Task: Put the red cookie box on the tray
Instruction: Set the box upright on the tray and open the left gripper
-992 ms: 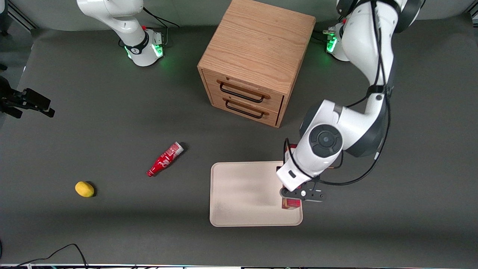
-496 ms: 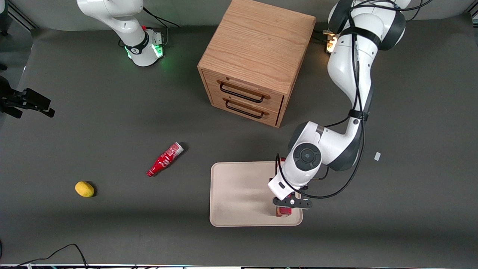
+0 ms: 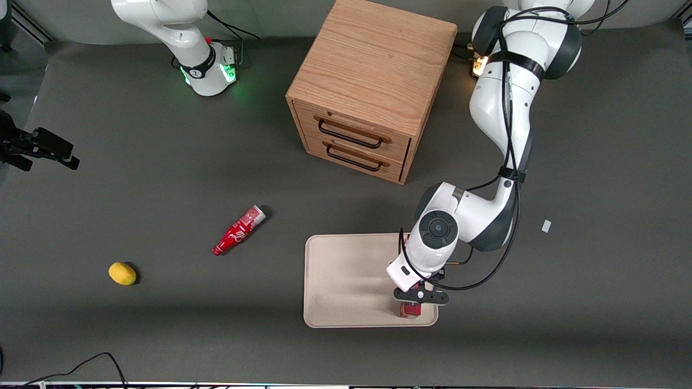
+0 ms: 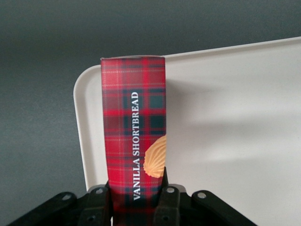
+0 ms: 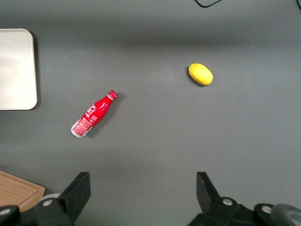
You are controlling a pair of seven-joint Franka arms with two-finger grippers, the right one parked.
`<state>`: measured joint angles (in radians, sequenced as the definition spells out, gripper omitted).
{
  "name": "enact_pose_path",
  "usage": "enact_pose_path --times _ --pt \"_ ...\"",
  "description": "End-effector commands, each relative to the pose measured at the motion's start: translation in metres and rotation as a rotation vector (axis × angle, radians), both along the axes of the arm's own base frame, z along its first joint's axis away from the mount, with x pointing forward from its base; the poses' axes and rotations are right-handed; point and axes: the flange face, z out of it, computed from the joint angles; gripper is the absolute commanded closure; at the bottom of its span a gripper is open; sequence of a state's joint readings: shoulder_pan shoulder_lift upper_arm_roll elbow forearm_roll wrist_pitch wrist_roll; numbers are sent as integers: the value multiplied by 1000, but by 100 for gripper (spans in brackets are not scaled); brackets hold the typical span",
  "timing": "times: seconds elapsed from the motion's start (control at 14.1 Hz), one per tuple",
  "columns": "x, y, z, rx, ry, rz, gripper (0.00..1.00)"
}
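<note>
- Claw [image 3: 413,302] over tray [image 3: 346,281] corner nearest front camera, working arm's side
- Clamped on upright red cookie box [image 4: 134,136], fingers [image 4: 168,205] either side

A dark grey table [image 3: 162,162] carries a two-drawer wooden cabinet [image 3: 373,86].

Left arm bent low over the table, claw [image 4: 136,207] pointing down, fingers [image 4: 168,205] clamped.

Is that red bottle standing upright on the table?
No, the red bottle lies on its side on the dark table, apart from the tray.
</note>
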<state>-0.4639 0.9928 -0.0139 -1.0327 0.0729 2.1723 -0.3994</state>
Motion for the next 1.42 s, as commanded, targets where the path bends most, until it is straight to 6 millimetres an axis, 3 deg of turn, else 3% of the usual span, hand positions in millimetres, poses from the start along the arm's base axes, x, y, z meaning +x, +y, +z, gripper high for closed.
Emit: enact_pose_path --times 0.0,0.14,0.21,0.28,0.99,1.13,1.35 --pt "5 -3 -1 15 -33 12 71" --pt "5 -4 -1 15 -34 12 44" --pt "6 -2 -1 15 -34 13 26" --pt "6 -2 -1 15 -34 13 0" --pt "6 -2 6 12 -30 21 0" --pt "2 -3 28 15 -11 26 0" --pt "-8 1 83 40 43 54 0"
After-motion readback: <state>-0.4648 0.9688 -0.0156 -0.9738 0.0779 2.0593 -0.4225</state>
